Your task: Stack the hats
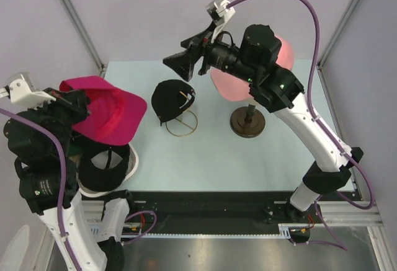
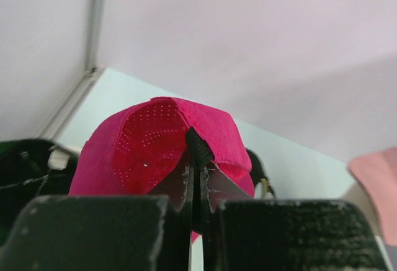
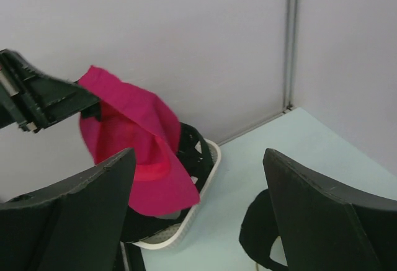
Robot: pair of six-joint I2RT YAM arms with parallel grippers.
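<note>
My left gripper (image 1: 79, 105) is shut on the back strap of a magenta hat (image 1: 111, 115) and holds it in the air above a white mesh basket (image 1: 133, 164). In the left wrist view the jaws (image 2: 197, 162) pinch the hat (image 2: 149, 144). A black hat (image 1: 102, 162) lies in the basket. Another black hat (image 1: 172, 99) sits on a gold wire stand. A light pink hat (image 1: 231, 84) sits on a stand, partly hidden by my right arm. My right gripper (image 1: 186, 61) is open and empty, high above the black hat on the stand (image 3: 257, 234).
The pink hat's stand has a round brown base (image 1: 248, 122). The basket (image 3: 211, 165) stands at the table's left edge by the wall, with the magenta hat (image 3: 139, 150) hanging over it. Grey walls close in the back and sides.
</note>
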